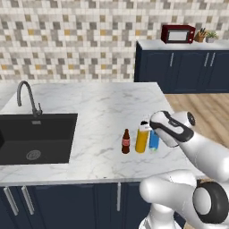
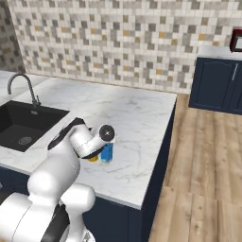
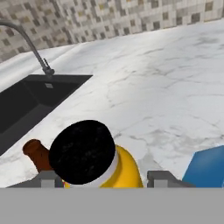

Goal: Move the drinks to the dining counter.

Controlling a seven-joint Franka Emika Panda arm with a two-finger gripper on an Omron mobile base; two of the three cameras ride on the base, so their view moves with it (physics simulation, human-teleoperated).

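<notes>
Three drinks stand in a row near the front edge of the dining counter (image 1: pixel 103 100): a dark cola bottle (image 1: pixel 125 142), a yellow-orange bottle (image 1: pixel 142 139) with a black cap, and a blue carton (image 1: pixel 154 139). My gripper (image 3: pixel 105 179) hangs over the yellow-orange bottle (image 3: pixel 94 155), one fingertip on each side of it. A thin gap shows at the right fingertip (image 3: pixel 164 178), so the jaws stand open around the bottle. The cola bottle (image 3: pixel 38 154) is to its left and the carton (image 3: pixel 208 168) to its right. The carton (image 2: pixel 107 152) also shows beside my arm.
A black inset sink (image 1: pixel 36 136) with a curved faucet (image 1: pixel 27 96) lies left of the drinks. Bare marble (image 3: pixel 153 74) stretches behind them. Navy cabinets with a red microwave (image 1: pixel 177 33) stand at the back right, across a wooden floor (image 2: pixel 203 156).
</notes>
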